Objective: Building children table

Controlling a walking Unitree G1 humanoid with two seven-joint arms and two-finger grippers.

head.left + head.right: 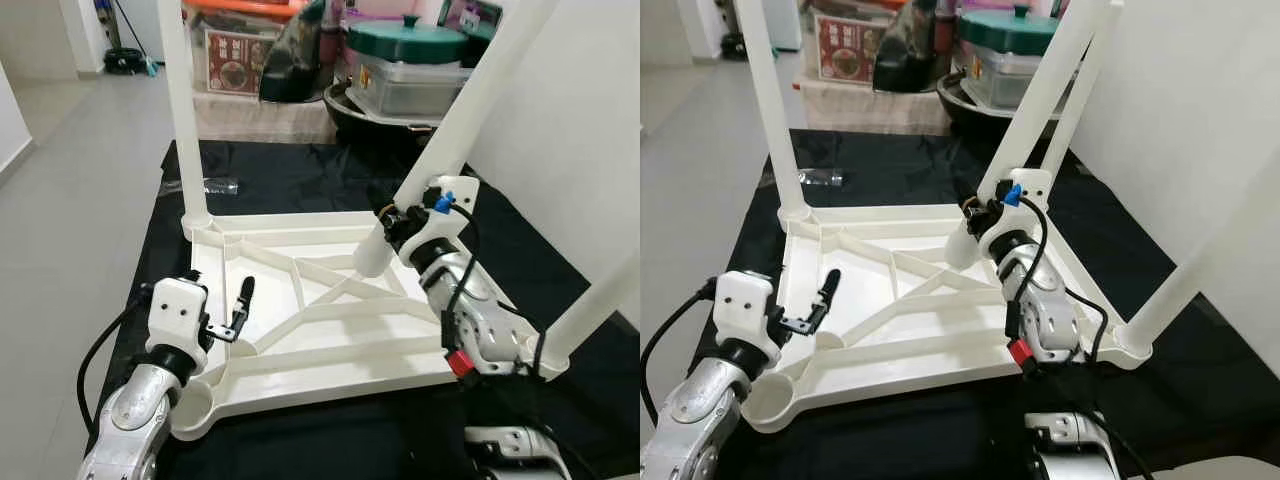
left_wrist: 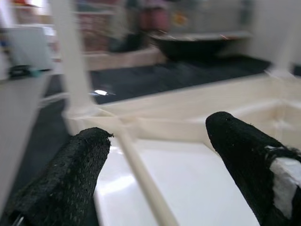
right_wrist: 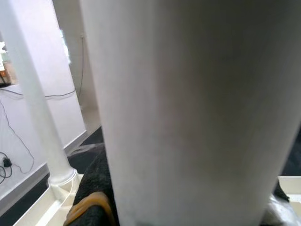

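Observation:
A white children's table top (image 1: 330, 365) lies upside down on a black cloth. One white leg (image 1: 180, 110) stands in the far left corner, and another leg (image 1: 595, 305) rises from the near right corner. My right gripper (image 1: 397, 225) is shut on a tilted white leg (image 1: 455, 125) whose lower end hangs above the ribbed underside near the far right. In the right wrist view this leg (image 3: 188, 108) sits between the fingers (image 3: 91, 188). My left gripper (image 1: 238, 312) hovers open over the near left part, a rib (image 2: 141, 174) between its fingers. The near left socket (image 1: 192, 405) holds nothing.
A fourth leg (image 1: 1087, 85) stands behind the held one. Boxes (image 1: 235, 55), a green-lidded pot (image 1: 405, 45) and a black basin (image 1: 350, 105) crowd the back. A white wall (image 1: 560, 130) is close on the right; tiled floor (image 1: 70, 200) lies left.

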